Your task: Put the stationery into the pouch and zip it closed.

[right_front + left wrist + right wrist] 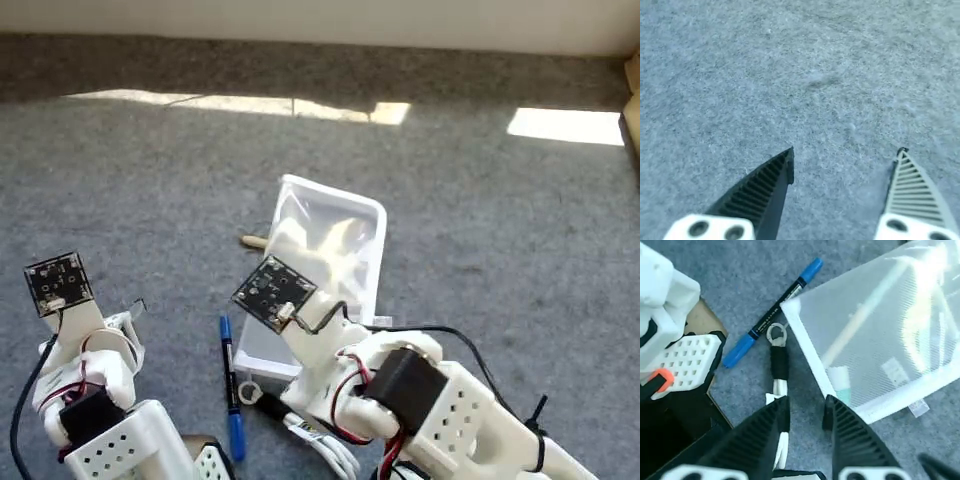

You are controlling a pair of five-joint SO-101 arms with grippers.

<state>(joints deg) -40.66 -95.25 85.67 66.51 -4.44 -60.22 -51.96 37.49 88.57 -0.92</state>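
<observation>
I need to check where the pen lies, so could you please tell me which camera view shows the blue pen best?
The right wrist view: the blue pen lies full length beside the pouch. The high view has it farther off, along the pouch's edge. The left wrist view faces carpet.

left arm (85, 390) near left, wrist angled down | left gripper (845, 155) fingers spread wide | right arm (400, 390) near, right of centre, reaching just left of centre | right gripper (807, 402) pointing down, fingers only a narrow gap apart
</observation>
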